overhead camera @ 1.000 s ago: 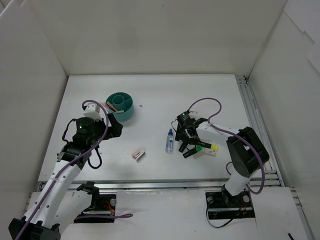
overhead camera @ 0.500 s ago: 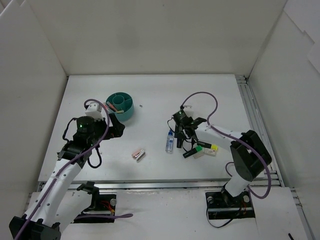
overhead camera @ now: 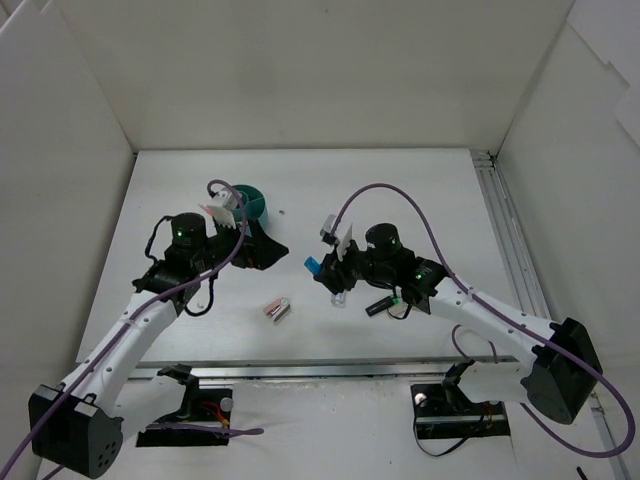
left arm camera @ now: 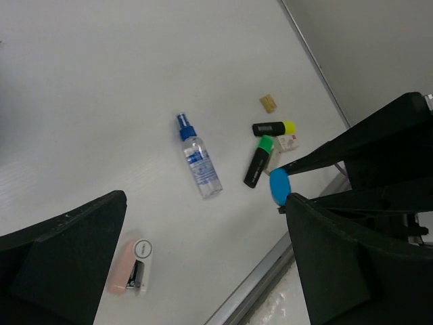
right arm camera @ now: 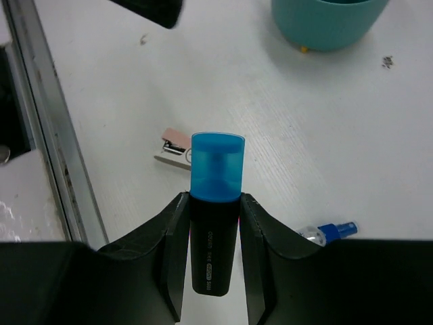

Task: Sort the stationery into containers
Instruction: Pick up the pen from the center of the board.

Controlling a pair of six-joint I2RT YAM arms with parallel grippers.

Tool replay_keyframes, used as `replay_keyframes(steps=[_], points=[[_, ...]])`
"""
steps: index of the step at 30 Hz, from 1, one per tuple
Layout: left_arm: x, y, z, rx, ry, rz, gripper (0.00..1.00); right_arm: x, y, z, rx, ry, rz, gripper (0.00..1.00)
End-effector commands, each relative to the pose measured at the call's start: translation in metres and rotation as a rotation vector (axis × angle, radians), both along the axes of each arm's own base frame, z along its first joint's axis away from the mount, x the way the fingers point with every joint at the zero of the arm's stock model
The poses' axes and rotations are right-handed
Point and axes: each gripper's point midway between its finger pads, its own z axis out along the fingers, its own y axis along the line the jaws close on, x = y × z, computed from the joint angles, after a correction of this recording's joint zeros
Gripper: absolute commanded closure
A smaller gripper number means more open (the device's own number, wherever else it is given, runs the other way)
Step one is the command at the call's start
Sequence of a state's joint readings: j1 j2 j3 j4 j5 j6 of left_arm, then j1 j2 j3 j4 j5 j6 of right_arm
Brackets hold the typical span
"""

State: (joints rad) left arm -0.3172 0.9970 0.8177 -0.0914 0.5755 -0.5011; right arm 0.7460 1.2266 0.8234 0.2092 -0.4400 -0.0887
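Observation:
My right gripper (right arm camera: 214,201) is shut on a black highlighter with a blue cap (right arm camera: 216,203) and holds it above the table. In the top view this gripper (overhead camera: 322,270) is near the table's middle, over the clear blue-capped bottle (overhead camera: 340,297). My left gripper (overhead camera: 266,249) is open and empty, just right of the teal tub (overhead camera: 252,198), which my left arm partly hides. The left wrist view shows its open jaws (left arm camera: 204,217) above the bottle (left arm camera: 200,163), a green highlighter (left arm camera: 258,159), a yellow highlighter (left arm camera: 274,128), a tan eraser (left arm camera: 268,103) and a white eraser (left arm camera: 288,142).
A small pink and white piece (overhead camera: 277,309) lies on the table between the arms, towards the front edge. It also shows in the right wrist view (right arm camera: 174,146). A metal rail (overhead camera: 500,215) runs along the table's right edge. White walls enclose the table.
My right arm has swung left across the bottle, and the blue highlighter now shows in its jaws. My left arm has swung right, in front of the teal tub.

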Motion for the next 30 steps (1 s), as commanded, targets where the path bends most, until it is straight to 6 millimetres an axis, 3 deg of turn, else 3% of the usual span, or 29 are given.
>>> replay_keyframes(steps=[1,7,11,17,23,28,30], points=[[-0.004,-0.032,0.055,-0.11,-0.147,-0.158,0.0,-0.014,0.018,0.036,0.019,-0.196,0.232,1.0],[-0.007,-0.053,0.036,-0.096,-0.085,-0.171,0.0,0.001,0.028,0.048,0.039,-0.24,0.174,1.0],[-0.004,-0.058,0.028,-0.101,-0.076,-0.154,0.08,0.002,0.038,0.056,0.07,-0.255,0.17,1.0],[-0.008,-0.073,0.024,-0.125,-0.055,-0.226,0.39,0.011,0.04,0.065,0.082,-0.284,0.114,1.0],[-0.007,-0.075,0.015,-0.114,-0.03,-0.2,0.62,0.023,0.036,0.076,0.122,-0.315,0.018,1.0],[-0.013,-0.08,0.023,-0.131,-0.051,-0.215,0.72,0.033,0.037,0.079,0.138,-0.308,-0.042,1.0],[-0.011,-0.08,0.024,-0.13,-0.059,-0.213,0.85,0.037,0.038,0.078,0.136,-0.302,-0.057,1.0]])
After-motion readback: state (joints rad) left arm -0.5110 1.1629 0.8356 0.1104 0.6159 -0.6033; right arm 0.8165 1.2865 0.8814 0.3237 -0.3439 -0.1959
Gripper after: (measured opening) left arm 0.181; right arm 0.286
